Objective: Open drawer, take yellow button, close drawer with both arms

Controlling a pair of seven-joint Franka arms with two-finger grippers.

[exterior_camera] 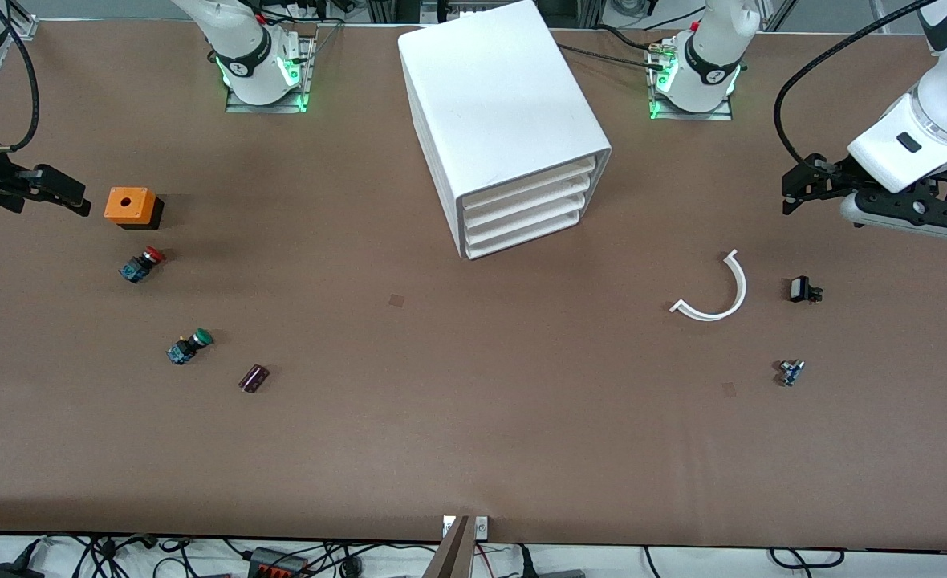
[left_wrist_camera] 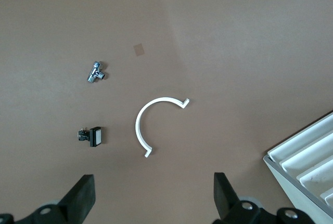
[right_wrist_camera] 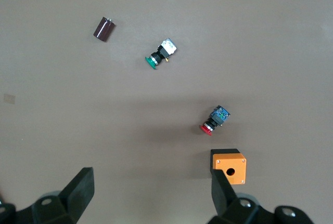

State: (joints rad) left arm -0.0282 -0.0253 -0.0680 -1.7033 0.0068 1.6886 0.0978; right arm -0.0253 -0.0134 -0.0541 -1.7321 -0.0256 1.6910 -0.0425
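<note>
I see all four drawers (exterior_camera: 522, 210) closed in the white cabinet (exterior_camera: 493, 104) | no orange-yellow button visible | left end effector (left_wrist_camera: 153, 198) apart over tabletop (exterior_camera: 473, 433) beside white curved clip (left_wrist_camera: 151, 122) | right end effector (right_wrist_camera: 151, 198) apart beside orange box (right_wrist_camera: 230, 165), waiting

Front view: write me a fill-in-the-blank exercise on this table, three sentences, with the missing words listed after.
1. The white cabinet has ____ drawers, all shut.
2. The button nearest the orange box has a ____ cap.
3. The left gripper hangs near the curved white strip with its fingers ____, and the right gripper likewise beside the orange box.

Missing words: four; red; open
</note>
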